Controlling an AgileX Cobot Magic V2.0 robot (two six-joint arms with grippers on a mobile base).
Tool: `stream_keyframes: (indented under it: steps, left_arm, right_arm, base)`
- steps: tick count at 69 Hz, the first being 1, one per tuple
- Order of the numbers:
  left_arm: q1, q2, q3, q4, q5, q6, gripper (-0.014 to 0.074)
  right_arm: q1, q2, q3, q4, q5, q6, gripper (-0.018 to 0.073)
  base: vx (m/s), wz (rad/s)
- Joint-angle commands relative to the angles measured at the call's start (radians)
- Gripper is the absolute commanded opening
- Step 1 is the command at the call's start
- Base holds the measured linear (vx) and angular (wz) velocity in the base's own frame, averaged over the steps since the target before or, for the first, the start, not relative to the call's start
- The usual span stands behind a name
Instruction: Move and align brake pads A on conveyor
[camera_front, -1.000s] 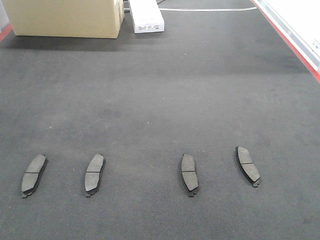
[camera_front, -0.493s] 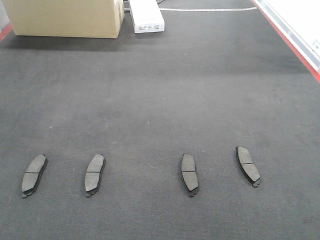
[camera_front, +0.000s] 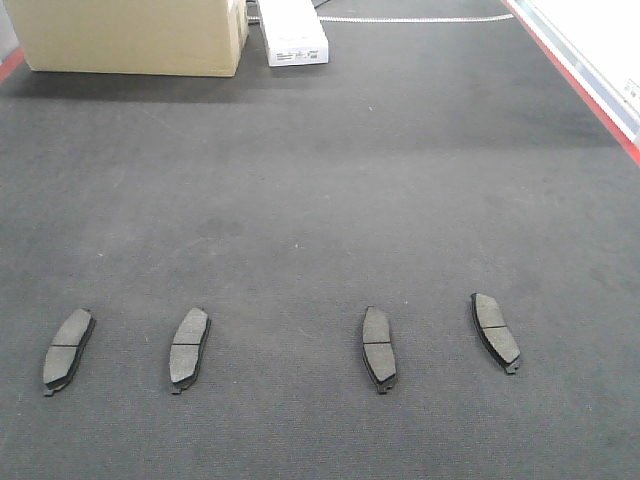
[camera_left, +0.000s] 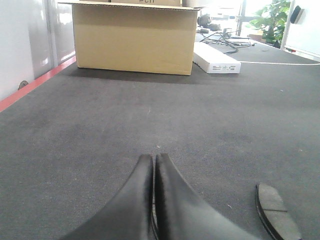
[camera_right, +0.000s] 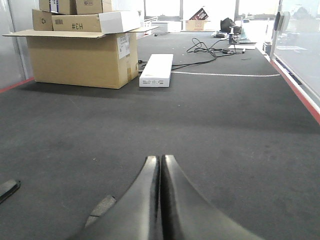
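Grey-brown brake pads A lie flat on conveyor: stiff, thin, probably dense; pinch across long edges. Left fingers, right fingers closed, empty.

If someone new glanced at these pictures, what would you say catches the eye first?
Four brake pads lie in a rough row across the near part of the dark conveyor, the two on the left tilted one way and the rightmost the other. At the far end stand a cardboard box and a flat white box. Both wrist views show shut grippers above the belt.
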Motion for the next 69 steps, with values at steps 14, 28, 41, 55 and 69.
stream_keyframes:
  steps: [14,28,41,55,69]
  left_arm:
    - [0.0,-0.016,0.024,0.004,-0.078,0.001,-0.0007]
    - [0.0,-0.016,0.024,0.004,-0.078,0.001,-0.0007]
    - [0.0,-0.016,0.024,0.004,-0.078,0.001,-0.0007]
    - [0.0,-0.016,0.024,0.004,-0.078,0.001,-0.0007]
    - [0.0,-0.016,0.024,0.004,-0.078,0.001,-0.0007]
  right_arm:
    - [-0.006,0.015,-0.023,0.005,-0.068,0.001,-0.001]
    - [-0.006,0.015,-0.023,0.005,-0.068,0.001,-0.001]
    - [-0.006,0.015,-0.023,0.005,-0.068,0.001,-0.001]
    - [-0.006,0.015,-0.023,0.005,-0.068,0.001,-0.001]
    - [-0.027,0.003,0.08,-0.109,-0.245,-0.046,-0.001]
  base:
    - [0.0,0.0]
    - [0.0,0.0]
    - [0.0,0.0]
    - [0.0,0.0]
    - [0.0,0.0]
